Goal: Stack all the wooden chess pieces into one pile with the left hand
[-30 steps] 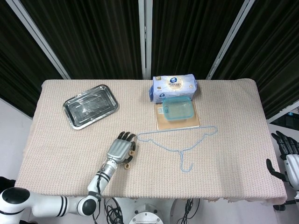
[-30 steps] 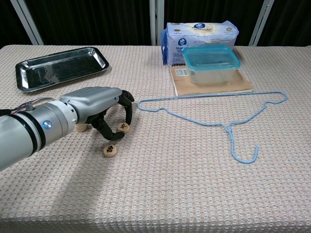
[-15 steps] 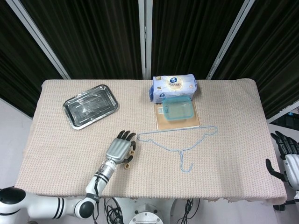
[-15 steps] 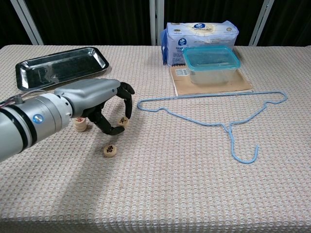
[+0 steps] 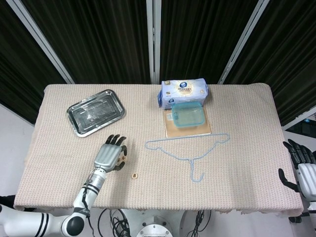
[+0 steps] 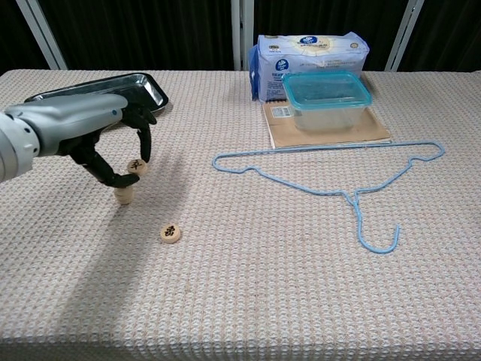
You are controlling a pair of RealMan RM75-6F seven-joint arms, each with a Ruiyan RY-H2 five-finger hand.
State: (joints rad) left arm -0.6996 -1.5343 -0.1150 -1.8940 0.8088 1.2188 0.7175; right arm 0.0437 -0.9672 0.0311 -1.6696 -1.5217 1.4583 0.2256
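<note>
My left hand (image 6: 94, 135) hovers over the left part of the cloth and pinches a round wooden chess piece (image 6: 136, 165) between thumb and a finger. Just below and left of that piece stands another wooden piece (image 6: 123, 195), possibly a short stack; the two look apart. A third piece (image 6: 170, 233) lies flat on the cloth to the right, also seen as the lone piece (image 5: 134, 174) in the head view, right of the left hand (image 5: 109, 154). My right hand (image 5: 299, 168) hangs off the table's right edge, fingers apart, holding nothing.
A metal tray (image 6: 90, 94) sits just behind the left hand. A blue wire hanger (image 6: 331, 180) lies in the middle. Behind it are a teal-lidded plastic box (image 6: 326, 98) on a brown board and a tissue pack (image 6: 312, 47).
The left hand has lifted one piece and carried it left, away from the hanger, to just above the leftmost piece. The piece on the cloth stayed put.
</note>
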